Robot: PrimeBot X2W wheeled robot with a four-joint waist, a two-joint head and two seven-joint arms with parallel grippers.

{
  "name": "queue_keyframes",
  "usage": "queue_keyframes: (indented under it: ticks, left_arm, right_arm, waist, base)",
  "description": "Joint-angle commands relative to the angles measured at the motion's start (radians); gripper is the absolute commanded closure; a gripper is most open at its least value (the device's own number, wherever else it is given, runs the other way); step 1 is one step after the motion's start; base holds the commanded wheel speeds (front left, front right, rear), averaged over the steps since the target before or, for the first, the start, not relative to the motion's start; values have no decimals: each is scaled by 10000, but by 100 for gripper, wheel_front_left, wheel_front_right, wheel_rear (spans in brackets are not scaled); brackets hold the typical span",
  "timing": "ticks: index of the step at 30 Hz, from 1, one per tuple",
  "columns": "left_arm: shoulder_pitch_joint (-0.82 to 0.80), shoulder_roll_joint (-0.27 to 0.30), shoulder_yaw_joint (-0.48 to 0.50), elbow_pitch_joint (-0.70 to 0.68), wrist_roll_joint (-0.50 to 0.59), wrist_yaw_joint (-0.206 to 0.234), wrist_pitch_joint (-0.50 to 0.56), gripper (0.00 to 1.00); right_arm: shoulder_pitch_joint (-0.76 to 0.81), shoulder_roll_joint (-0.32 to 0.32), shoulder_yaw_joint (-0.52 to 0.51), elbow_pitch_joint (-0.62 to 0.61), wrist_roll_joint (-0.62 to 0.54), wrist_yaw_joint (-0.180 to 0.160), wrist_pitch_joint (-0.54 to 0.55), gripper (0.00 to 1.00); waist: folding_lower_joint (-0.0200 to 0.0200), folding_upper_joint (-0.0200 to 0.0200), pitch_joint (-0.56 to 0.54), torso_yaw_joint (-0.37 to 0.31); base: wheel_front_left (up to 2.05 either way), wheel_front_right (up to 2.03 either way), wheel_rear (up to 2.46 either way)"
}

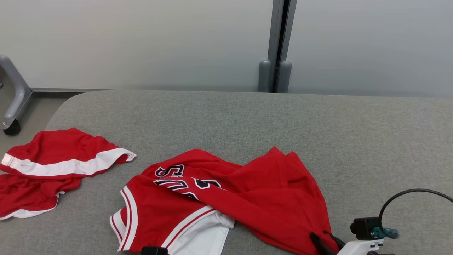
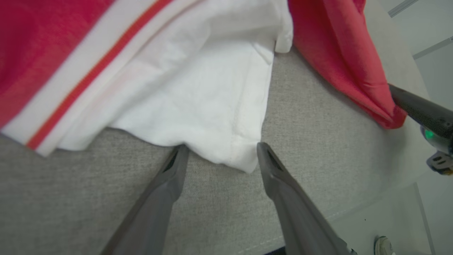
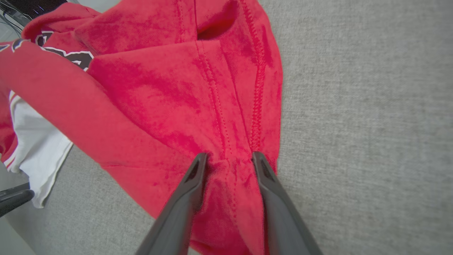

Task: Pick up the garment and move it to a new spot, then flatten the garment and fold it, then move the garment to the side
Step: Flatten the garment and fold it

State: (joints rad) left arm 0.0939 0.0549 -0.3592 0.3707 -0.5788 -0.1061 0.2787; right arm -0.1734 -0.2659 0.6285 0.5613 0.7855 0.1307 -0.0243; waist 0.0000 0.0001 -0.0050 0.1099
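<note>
Jersey [image 3: 148, 106] (red) between right gripper [image 3: 229, 156] jaws

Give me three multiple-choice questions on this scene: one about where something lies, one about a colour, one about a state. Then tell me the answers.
1. In the head view, where do the shorts lie from the jersey?
A. to its left
B. to its right
C. on top of it

2. What colour is the cloth in front of the left gripper?
A. black
B. white
C. red

3. The left gripper's fingers are:
A. pressed together
B. clamped on the shorts
C. spread apart

Answers:
1 A: the shorts sit at the left end of the table, apart from the jersey.
2 B: plain white cloth lies between the fingers' tips.
3 C: grey table shows between them.
</note>
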Motion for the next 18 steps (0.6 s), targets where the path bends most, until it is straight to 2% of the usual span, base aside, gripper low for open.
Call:
queue_keyframes:
  ticks: [1,3,5,6,7,8,9,10,11,12,18]
  left_arm:
    - [-68,22,-112,310,-117,-29,192,0]
    - [-117,6,-155,393,-202,-20,177,0]
    - [-181,0,-164,456,-243,-23,66,0]
    - [-217,-2,-179,499,-274,-24,44,0]
    - [-270,-5,-166,513,-322,-27,-36,0]
    - [-327,-2,-158,525,-378,-27,-95,13]
    - [-327,-2,-158,525,-378,-27,-95,13]
    - [-372,-5,-183,537,-381,-37,-167,34]
    - [-416,-12,-197,522,-375,-46,-274,61]
    - [-451,-14,-171,490,-422,-54,-403,100]
    - [-525,61,-94,397,-484,-72,-851,100]
  right_arm:
    - [-32,19,122,92,82,4,102,44]
    - [-104,32,193,103,117,4,121,63]
    - [-151,14,241,129,172,2,105,92]
    - [-170,8,273,149,188,2,88,98]
    - [-191,-2,300,166,208,2,52,100]
    - [-208,-18,324,177,220,4,8,100]
    - [-208,-18,324,177,220,4,8,100]
    - [-210,-35,343,175,221,4,-49,100]
    - [-224,-52,364,162,217,2,-127,100]
    - [-245,-60,374,130,234,2,-197,100]
    - [-299,-178,566,-174,559,2,-559,100]
  waist:
    - [0,-1,24,-10]
    - [0,-1,52,-14]
    - [0,-1,52,-10]
    - [0,-1,40,-8]
    - [0,-1,27,-9]
    - [0,-1,8,-13]
    - [0,-1,8,-13]
    - [0,-1,-9,-18]
    - [0,-1,-22,-21]
    - [0,-1,-35,-19]
    - [0,-1,-142,39]
  base:
    - [0,0,0]
    - [0,0,0]
    - [0,0,0]
    - [0,0,0]
    - [0,0,0]
    - [0,0,0]
    - [0,0,0]
    - [0,0,0]
    - [0,0,0]
    - [0,0,0]
    - [0,0,0]
